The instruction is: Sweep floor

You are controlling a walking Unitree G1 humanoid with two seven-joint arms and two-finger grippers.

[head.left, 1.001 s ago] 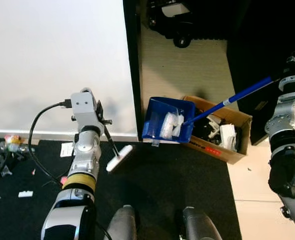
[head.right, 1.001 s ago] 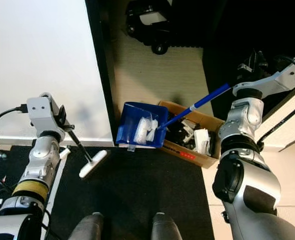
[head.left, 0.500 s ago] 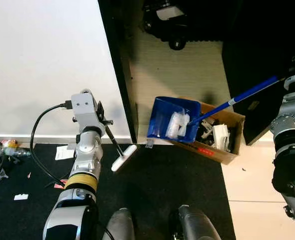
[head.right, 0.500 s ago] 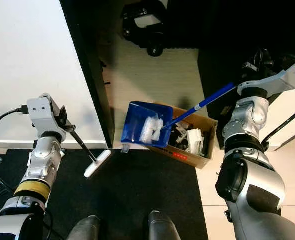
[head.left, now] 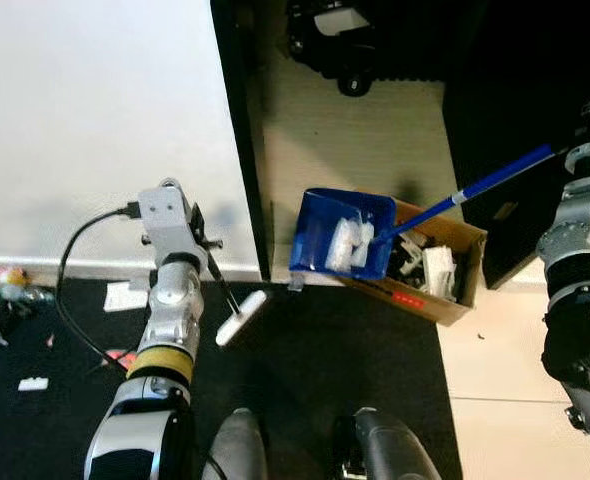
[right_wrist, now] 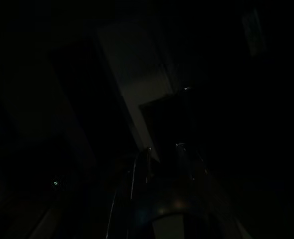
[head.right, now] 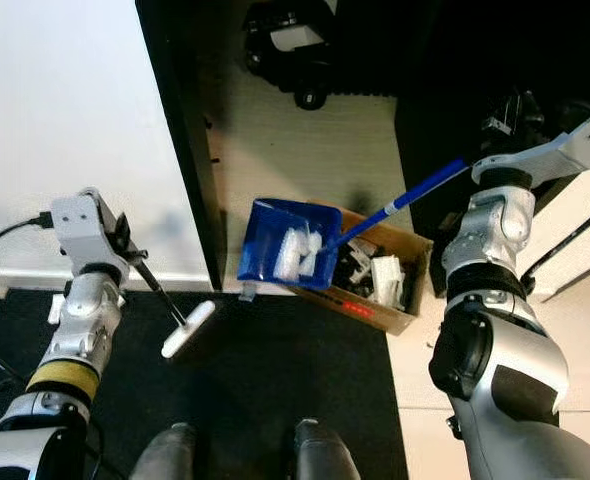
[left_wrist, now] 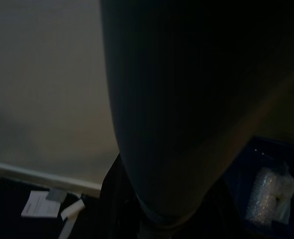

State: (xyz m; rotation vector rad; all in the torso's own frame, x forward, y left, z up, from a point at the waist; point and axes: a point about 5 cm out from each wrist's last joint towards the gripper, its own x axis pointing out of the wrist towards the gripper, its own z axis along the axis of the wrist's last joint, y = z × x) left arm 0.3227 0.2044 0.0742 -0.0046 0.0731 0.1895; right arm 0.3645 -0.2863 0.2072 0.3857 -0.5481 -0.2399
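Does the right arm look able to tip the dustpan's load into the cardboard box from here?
Probably yes: the blue dustpan with white scraps hangs at the near-left edge of the open cardboard box, nothing between them.

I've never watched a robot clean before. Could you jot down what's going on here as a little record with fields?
Job: sweeping the floor
Right arm: holds the blue dustpan by its long handle, raised over the box
Dustpan contents: white crumpled scraps
Cardboard box: on the floor by the black mat, holding rubbish
Left arm: holds a small brush above the black mat
Still on the floor: bits of litter to the robot's left
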